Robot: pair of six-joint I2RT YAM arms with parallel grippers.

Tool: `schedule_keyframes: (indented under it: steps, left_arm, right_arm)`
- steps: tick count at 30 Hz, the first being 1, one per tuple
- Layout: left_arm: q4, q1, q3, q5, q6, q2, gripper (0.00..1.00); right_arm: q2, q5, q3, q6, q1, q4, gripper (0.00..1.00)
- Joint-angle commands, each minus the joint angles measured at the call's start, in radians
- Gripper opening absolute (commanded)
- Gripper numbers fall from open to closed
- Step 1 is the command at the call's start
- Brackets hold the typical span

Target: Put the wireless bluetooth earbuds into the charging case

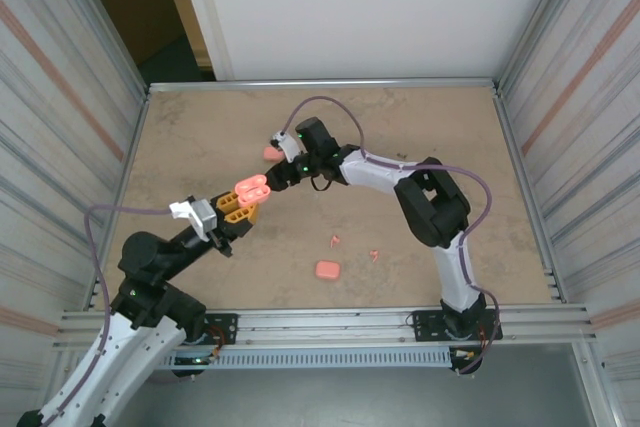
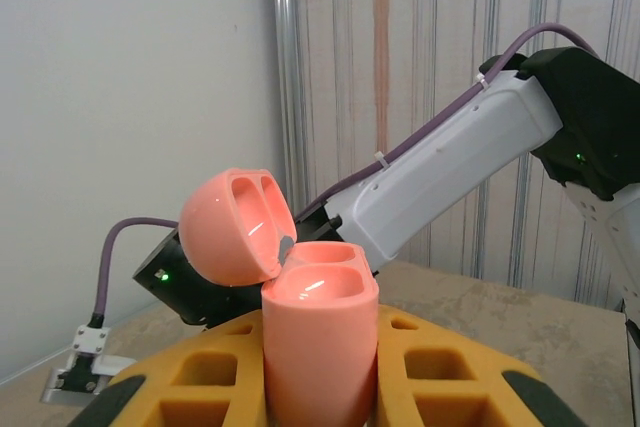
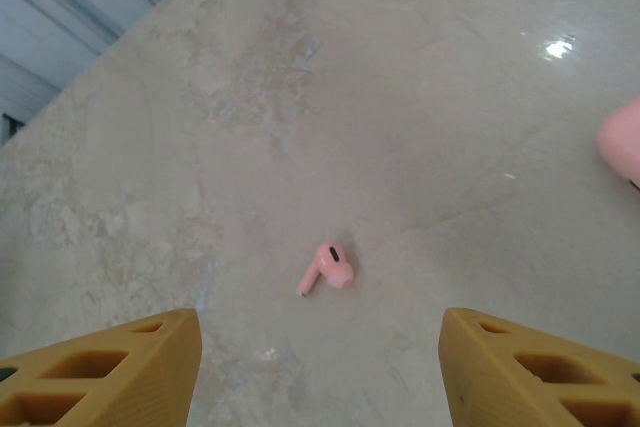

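Clearly the left tool (image 2: 320, 379) is clamped on the open charging case (image 2: 320, 337). It holds the case upright between its yellow fingers (image 2: 200, 389), with the lid (image 2: 235, 222) swung back and two wells showing. The right tool (image 3: 318, 332) stands well open and holds nothing. One earbud (image 3: 326, 267) lies on the surface (image 3: 420, 97) just beyond its fingertips, touching neither.

From above, both tools meet near the middle of the surface, the right one just beside the held case. Two more earbuds (image 1: 334, 241) lie nearer the front, close to a closed pink case (image 1: 326, 270). A second pink case (image 1: 272, 153) sits farther back.

The left wrist view shows the white right arm (image 2: 450, 167) behind the held case. The surface is mottled tan, with ribbed metal walls (image 1: 60, 97) at both sides and a white panel (image 1: 380, 7) behind.
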Motion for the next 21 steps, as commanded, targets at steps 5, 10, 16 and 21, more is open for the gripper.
schedule_keyframes:
  steps: [5, 10, 16, 21]
  left_arm:
    - [-0.002, -0.006, -0.010, -0.008, 0.013, -0.005, 0.00]
    - [0.001, -0.006, -0.015, -0.008, 0.009, -0.005, 0.00]
    - [0.001, -0.006, -0.016, -0.006, 0.005, -0.002, 0.00]
    - [0.001, -0.006, -0.018, -0.006, 0.005, -0.001, 0.00]
  right_arm:
    - [0.125, -0.040, 0.148, -0.083, 0.038, -0.076, 0.58]
    - [0.210, -0.053, 0.241, -0.083, 0.052, -0.105, 0.53]
    - [0.292, -0.066, 0.329, -0.088, 0.066, -0.148, 0.50]
    - [0.341, -0.075, 0.412, -0.089, 0.074, -0.174, 0.49]
